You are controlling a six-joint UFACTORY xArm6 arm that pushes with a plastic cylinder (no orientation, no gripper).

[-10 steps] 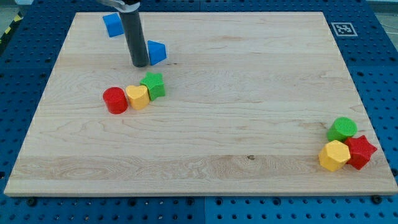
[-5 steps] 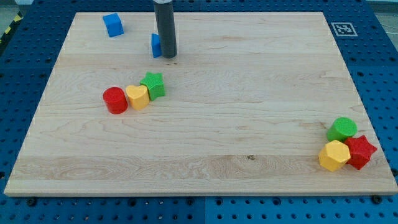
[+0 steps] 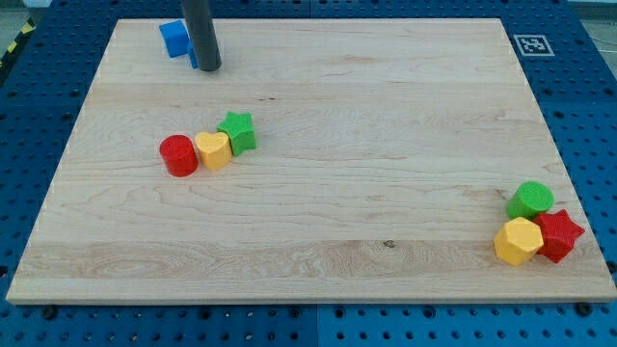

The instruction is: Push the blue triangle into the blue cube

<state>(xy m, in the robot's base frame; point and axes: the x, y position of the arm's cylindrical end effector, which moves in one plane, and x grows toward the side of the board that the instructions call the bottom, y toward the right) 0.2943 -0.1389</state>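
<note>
The blue cube (image 3: 174,38) sits near the board's top left corner. The blue triangle (image 3: 193,57) is almost wholly hidden behind my rod; only a thin blue sliver shows at the rod's left edge, right against the cube's lower right side. My tip (image 3: 209,67) rests on the board just to the right of the triangle and cube.
A red cylinder (image 3: 178,155), yellow heart (image 3: 213,150) and green star (image 3: 237,131) form a row at the view's left centre. A green cylinder (image 3: 530,200), red star (image 3: 560,234) and yellow hexagon (image 3: 518,241) cluster at bottom right. A marker tag (image 3: 531,44) lies at the board's top right.
My rod swung round to the triangle's right side, then moved left and up. The blue triangle slid up and left to the blue cube.
</note>
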